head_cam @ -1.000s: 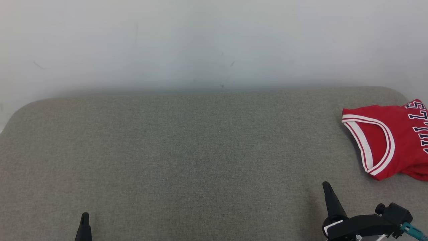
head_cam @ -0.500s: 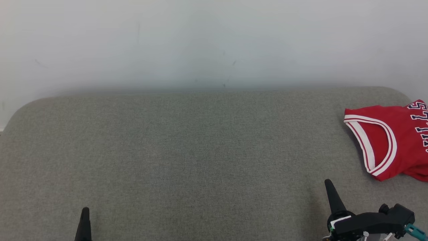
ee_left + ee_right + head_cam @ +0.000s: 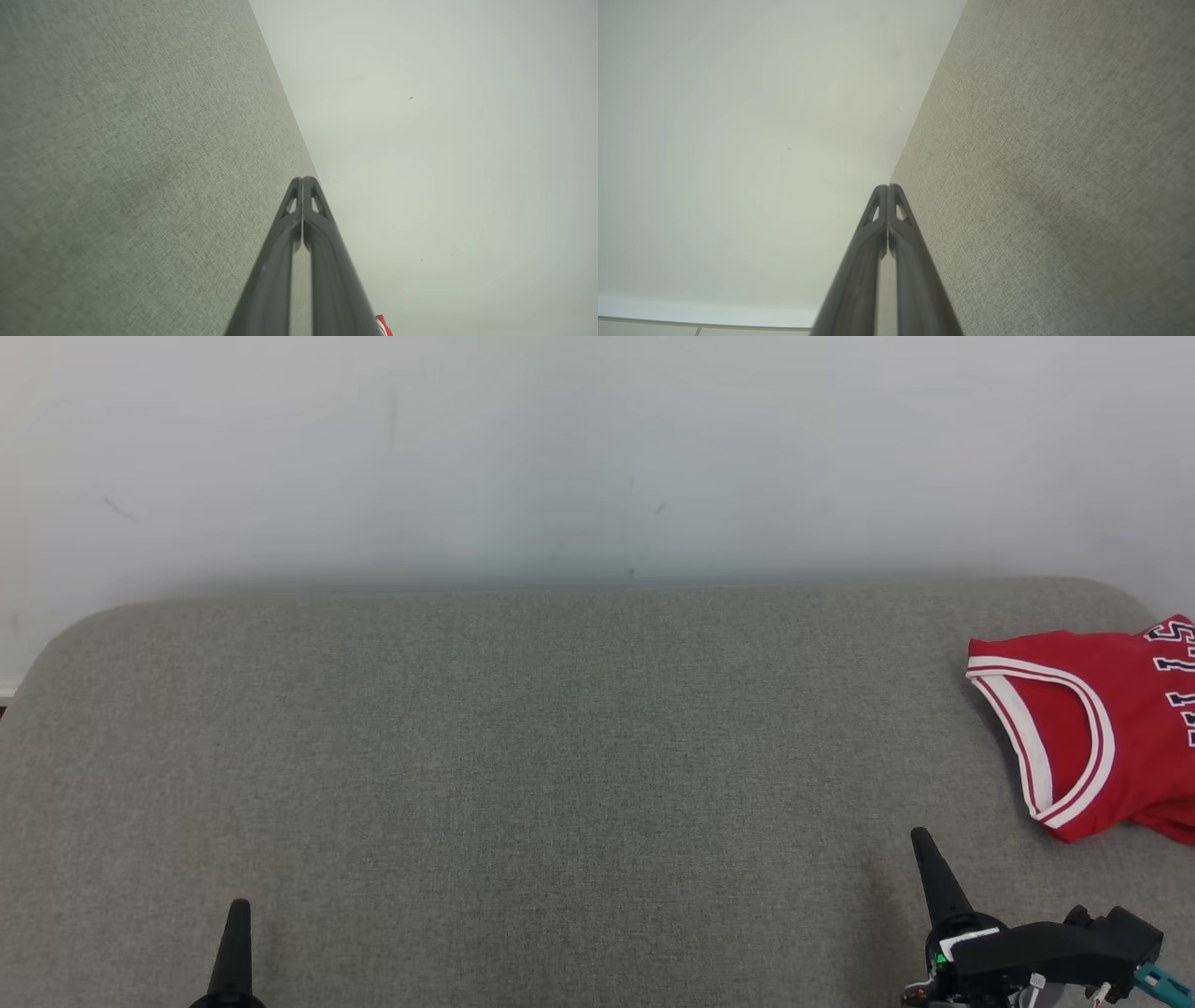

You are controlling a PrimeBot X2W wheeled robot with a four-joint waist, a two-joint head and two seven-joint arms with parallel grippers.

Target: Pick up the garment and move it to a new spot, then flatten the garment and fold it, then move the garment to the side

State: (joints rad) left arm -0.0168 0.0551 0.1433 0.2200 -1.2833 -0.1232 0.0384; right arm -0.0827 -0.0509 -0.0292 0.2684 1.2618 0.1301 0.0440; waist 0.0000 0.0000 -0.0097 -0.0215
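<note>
Work surface: a grey fabric-covered surface with rounded far corners, set against a plain white wall. The task's thing, a red jersey, lies on this surface at its right edge, toward the far right corner, and part of it runs past the right border of the head view. It has white and red banding around a curved opening that faces the middle of the surface, and dark lettering outlined in white along its right side. The cloth lies in overlapping layers and is rumpled along its near hem. Right gripper: low over the front right part of the surface, fingers pointing toward the wall. In the right wrist view the right gripper has its two dark fingers pressed together along their length to the tips, with nothing between them. The jersey lies farther back and to the right of this gripper, near it but apart, with bare grey fabric between them. Left gripper: at the front left part of the surface, well apart from the jersey. In the left wrist view the left gripper is likewise fully closed and holds nothing; a small red and white sliver of the jersey appears at the bottom border, beside the fingers.
</note>
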